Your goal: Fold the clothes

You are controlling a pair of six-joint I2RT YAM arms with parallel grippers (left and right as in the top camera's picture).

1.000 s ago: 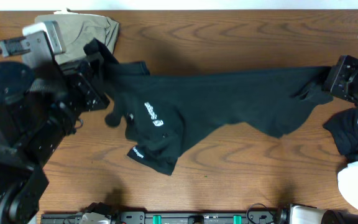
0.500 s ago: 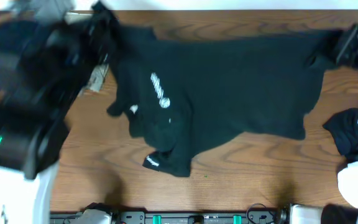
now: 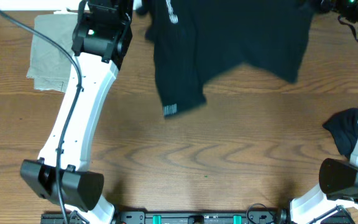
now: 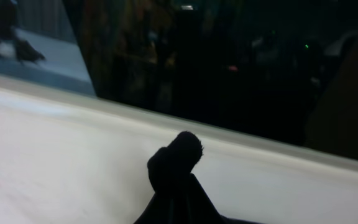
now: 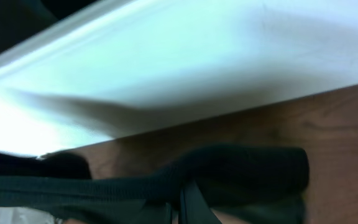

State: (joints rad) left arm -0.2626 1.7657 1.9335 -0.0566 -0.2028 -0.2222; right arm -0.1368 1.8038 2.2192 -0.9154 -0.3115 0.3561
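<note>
The left gripper (image 3: 131, 6) and right gripper (image 3: 328, 5) each pinched the shirt (image 3: 229, 31), stretched between them at the table's (image 3: 197, 155) far edge. Spreading seemed in hand; next, it likely needed laying flat.

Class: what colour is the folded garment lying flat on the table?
Olive-khaki; the folded garment shows best overhead.
</note>
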